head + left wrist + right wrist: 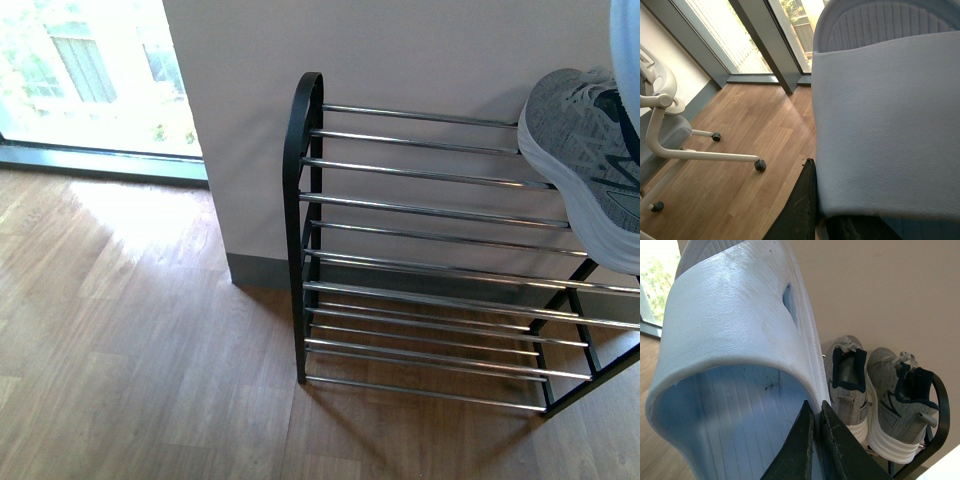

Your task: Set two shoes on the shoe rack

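The shoe rack stands against the wall, a black looped end frame with tiers of chrome bars. In the left wrist view a blue slipper fills the right half. My left gripper is shut on its strap, with one black finger alongside. In the right wrist view another blue slipper hangs in front. My right gripper is shut on the edge of its strap. Behind it is the rack's loop end. A pale blue sliver shows at the front view's top right corner.
A pair of grey sneakers sits on the rack's top tier at its right end; one of them shows in the front view. A white-based office chair on castors stands near the window. The floor is wood.
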You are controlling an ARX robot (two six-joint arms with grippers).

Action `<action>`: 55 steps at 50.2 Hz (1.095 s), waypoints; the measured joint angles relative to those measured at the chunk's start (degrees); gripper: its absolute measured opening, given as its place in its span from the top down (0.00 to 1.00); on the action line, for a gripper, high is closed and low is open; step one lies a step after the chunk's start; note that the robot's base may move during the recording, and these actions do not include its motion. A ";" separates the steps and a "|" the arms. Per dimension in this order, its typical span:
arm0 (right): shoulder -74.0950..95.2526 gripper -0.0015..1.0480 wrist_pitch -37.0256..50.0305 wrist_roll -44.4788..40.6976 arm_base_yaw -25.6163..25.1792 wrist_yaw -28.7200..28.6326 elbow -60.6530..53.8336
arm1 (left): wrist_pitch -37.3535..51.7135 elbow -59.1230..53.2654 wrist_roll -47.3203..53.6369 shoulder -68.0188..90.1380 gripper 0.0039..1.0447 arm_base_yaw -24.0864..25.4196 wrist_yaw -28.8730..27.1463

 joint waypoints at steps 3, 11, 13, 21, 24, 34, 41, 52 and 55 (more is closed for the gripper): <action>0.00 0.98 0.00 0.00 0.00 -0.04 0.00 | 0.00 0.00 0.00 0.02 0.98 0.00 0.00; 0.00 0.98 0.00 0.00 0.00 -0.02 0.00 | 0.00 0.00 0.00 0.00 0.98 0.00 0.00; 0.00 0.98 0.00 0.00 0.00 -0.02 0.00 | 0.00 0.00 0.00 0.00 0.98 0.00 0.00; 0.00 0.98 0.00 0.00 0.00 -0.02 0.00 | 0.00 0.00 0.00 0.00 0.98 0.00 0.00; 0.00 0.98 0.00 0.00 0.00 -0.02 0.00 | 0.00 0.00 0.00 0.02 0.98 0.00 0.00; 0.20 0.98 -0.24 0.76 0.76 1.70 0.07 | 0.00 0.00 0.00 0.02 0.98 0.00 0.00; 2.05 0.98 -0.57 2.01 3.98 6.75 1.40 | 0.00 0.00 0.00 0.02 0.98 0.00 0.00; 11.21 0.98 4.59 1.42 12.04 12.48 9.49 | 0.00 0.00 0.00 0.02 0.98 0.00 0.00; 16.87 0.98 8.79 1.31 12.17 11.65 12.94 | 0.00 0.00 0.00 0.00 0.98 0.00 0.00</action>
